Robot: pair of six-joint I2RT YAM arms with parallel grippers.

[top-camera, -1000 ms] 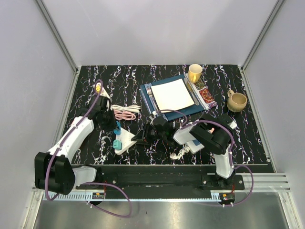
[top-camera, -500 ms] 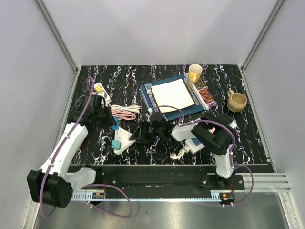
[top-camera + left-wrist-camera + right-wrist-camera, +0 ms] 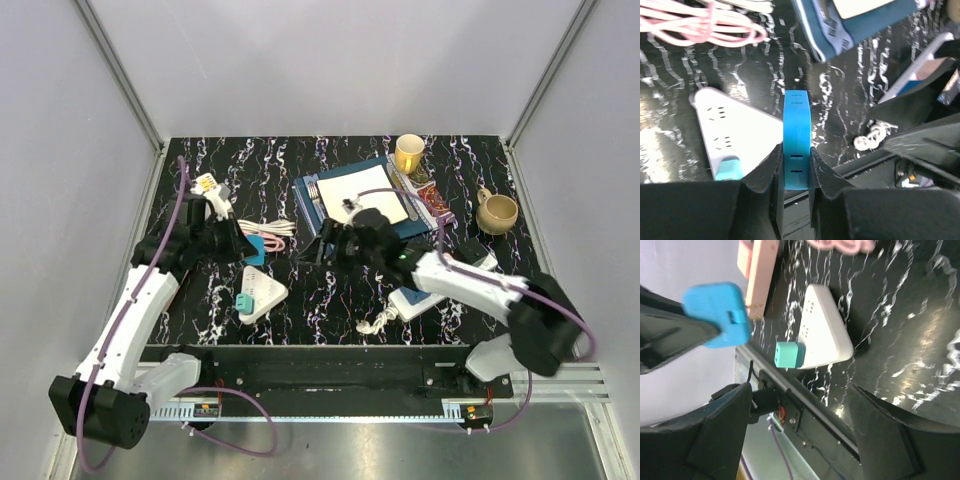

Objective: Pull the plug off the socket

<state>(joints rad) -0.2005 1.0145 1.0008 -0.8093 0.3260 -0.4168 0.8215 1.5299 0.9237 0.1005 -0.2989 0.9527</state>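
Note:
A white triangular socket [image 3: 264, 291] lies on the black marbled table with a teal plug [image 3: 243, 302] still seated in its near corner. My left gripper [image 3: 250, 247] is shut on a blue plug [image 3: 263, 250], which hangs in the air just above and behind the socket, free of it. In the left wrist view the blue plug [image 3: 796, 135] is pinched between my fingers, and the socket [image 3: 737, 132] lies below it to the left. My right gripper [image 3: 320, 248] stands open and empty to the right of the socket [image 3: 824, 335], apart from it.
A pink cable coil [image 3: 262, 238] lies behind the socket. A blue mat with a white plate [image 3: 362, 197] sits at the back, with a yellow cup [image 3: 408, 152] and a tan mug [image 3: 497, 211] beyond. A white cord bundle [image 3: 378, 321] and a white box [image 3: 415, 300] lie front right.
My right gripper let go of the socket's corner, opened and drew back to the right. My left gripper lifted the blue plug away from the socket.

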